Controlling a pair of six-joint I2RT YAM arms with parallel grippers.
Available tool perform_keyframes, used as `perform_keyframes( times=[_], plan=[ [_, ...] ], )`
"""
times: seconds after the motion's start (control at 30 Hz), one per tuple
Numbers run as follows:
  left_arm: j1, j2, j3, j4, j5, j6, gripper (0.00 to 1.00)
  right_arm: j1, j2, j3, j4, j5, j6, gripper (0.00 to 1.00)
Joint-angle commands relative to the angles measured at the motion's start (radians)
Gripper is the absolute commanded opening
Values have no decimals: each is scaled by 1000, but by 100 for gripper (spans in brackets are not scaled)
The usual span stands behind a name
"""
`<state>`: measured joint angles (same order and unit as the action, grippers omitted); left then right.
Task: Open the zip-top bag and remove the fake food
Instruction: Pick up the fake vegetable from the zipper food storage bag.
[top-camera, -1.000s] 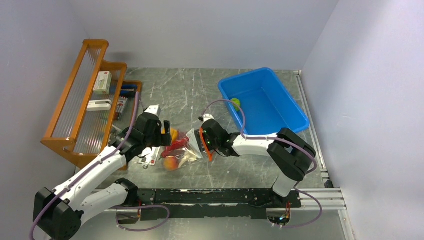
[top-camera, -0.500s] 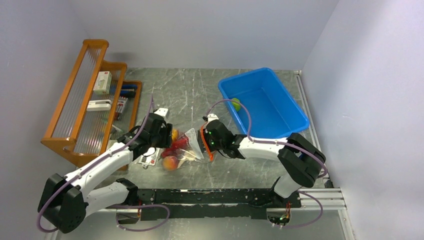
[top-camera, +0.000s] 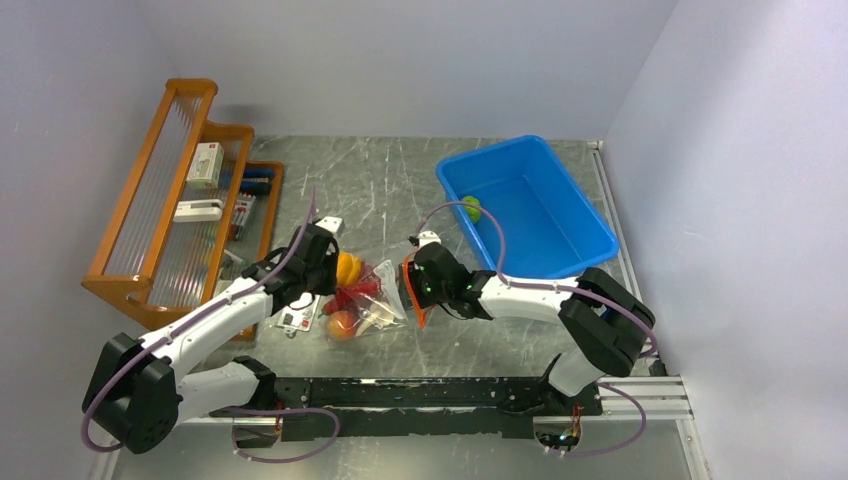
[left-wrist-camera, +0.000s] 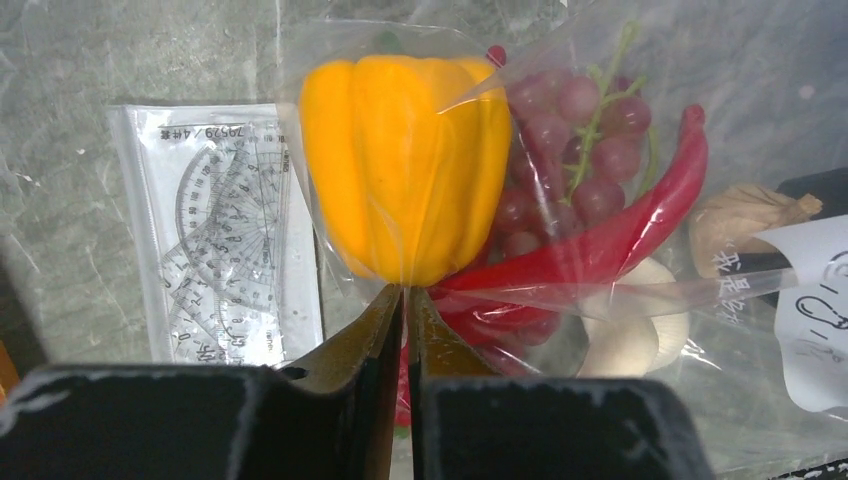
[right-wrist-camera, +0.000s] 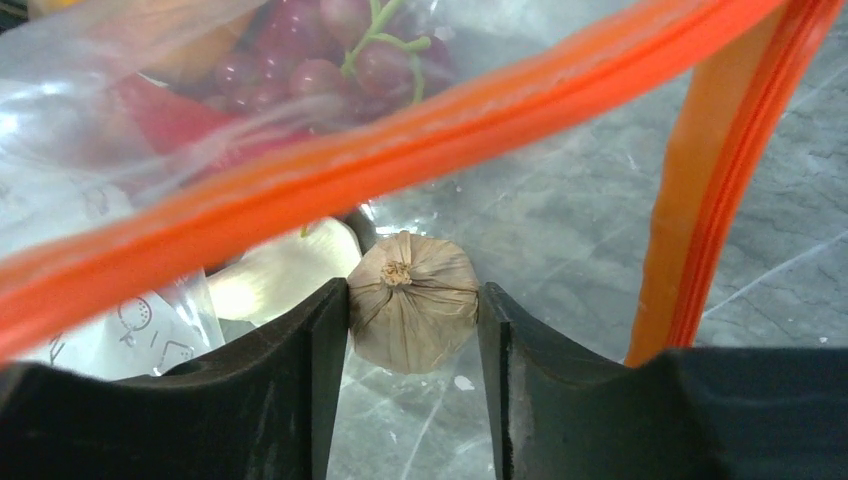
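Note:
The zip-top bag (top-camera: 378, 298) lies mid-table with its orange zip strip (right-wrist-camera: 400, 150) parted. My left gripper (left-wrist-camera: 405, 295) is shut on the bag's clear film, just below the orange-yellow bell pepper (left-wrist-camera: 405, 170). Purple grapes (left-wrist-camera: 570, 130), red chillies (left-wrist-camera: 620, 230) and a white piece (left-wrist-camera: 640, 330) lie inside the bag. My right gripper (right-wrist-camera: 413, 295) reaches in through the bag's mouth and is half open around the garlic bulb (right-wrist-camera: 415, 325). From above, the left gripper (top-camera: 328, 272) sits at the bag's left end and the right gripper (top-camera: 412, 285) at its right. A peach (top-camera: 342, 324) shows at the near end.
A blue bin (top-camera: 590, 245) at the back right holds a green lime (top-camera: 471, 208). A wooden rack (top-camera: 120, 285) with small boxes stands on the left. A flat packet with a protractor (left-wrist-camera: 220, 230) lies beside the bag, under my left arm.
My left gripper moved in to the bag's left end and closed on the film by the pepper. The right gripper opened slightly around the garlic and barely shifted.

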<state>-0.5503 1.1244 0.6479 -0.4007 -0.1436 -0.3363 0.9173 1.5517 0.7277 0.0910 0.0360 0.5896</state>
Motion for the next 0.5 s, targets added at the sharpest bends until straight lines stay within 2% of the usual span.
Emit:
perform_keyframes(
  times=[0.0, 0.23, 0.47],
  plan=[
    [6, -25, 29, 17, 29, 23, 16, -2, 9, 43, -48, 26, -14, 51],
    [6, -8, 37, 12, 30, 25, 12, -3, 39, 82, -63, 28, -24, 61],
    [6, -12, 39, 10, 34, 27, 12, -2, 67, 104, -70, 5, -39, 63]
  ],
)
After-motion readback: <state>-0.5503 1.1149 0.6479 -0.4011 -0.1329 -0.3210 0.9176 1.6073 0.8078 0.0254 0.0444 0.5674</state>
